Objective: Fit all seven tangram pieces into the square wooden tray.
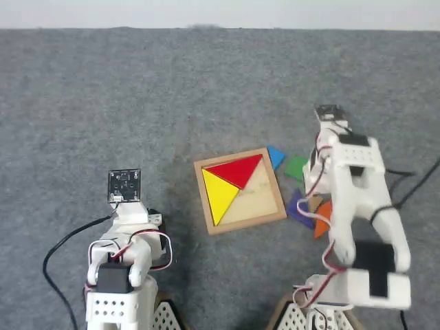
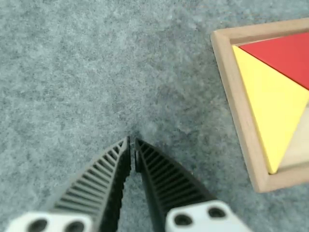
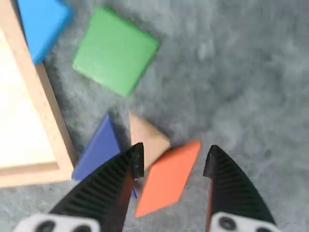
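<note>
Grey carpet (image 1: 137, 89) (felt-like) — wooden tray (image 1: 204, 197) centred, pale wall (image 1: 206, 12) behind

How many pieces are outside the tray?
5, beside the tray: light blue piece at its corner, green square next, then dark blue piece, tan piece and orange piece together.

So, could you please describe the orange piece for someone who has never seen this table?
Find the square wooden tray; loose pieces lie beside it. The orange piece lies under the open right gripper: a slanted parallelogram beside a tan triangle, the only orange one.
</note>
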Robot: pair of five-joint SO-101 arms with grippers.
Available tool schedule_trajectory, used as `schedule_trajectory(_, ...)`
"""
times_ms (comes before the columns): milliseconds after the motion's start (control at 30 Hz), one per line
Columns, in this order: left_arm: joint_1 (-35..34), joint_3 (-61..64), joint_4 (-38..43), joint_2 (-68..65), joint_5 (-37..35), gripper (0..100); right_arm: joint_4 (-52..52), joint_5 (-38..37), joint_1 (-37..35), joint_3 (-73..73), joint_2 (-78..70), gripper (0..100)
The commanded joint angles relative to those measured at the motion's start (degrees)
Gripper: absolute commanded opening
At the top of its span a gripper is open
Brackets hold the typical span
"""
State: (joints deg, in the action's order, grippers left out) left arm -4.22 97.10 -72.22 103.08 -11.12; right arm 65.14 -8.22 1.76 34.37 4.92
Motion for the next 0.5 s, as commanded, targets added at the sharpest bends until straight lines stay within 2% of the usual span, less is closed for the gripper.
schedule_trajectory(0,-0.35,-0.66,-0.09,1.14,0.62,1,-5.14,1.05,0.66,7.91,7.87,21.4)
schedule_trajectory(67,-0.35,-0.66,-0.09,1.14,0.62,1,-6.99,1.23,0.57,10.11,8.13,21.4)
schedule_trajectory(200,-0.35,-0.66,-0.09,1.14,0.62,1,-6.99,6.33,0.66,9.76,4.44,21.5)
schedule_trajectory(467,-0.35,-0.66,-0.09,1.14,0.62,1,-4.97,6.59,1.27,1.76,-8.22,21.3)
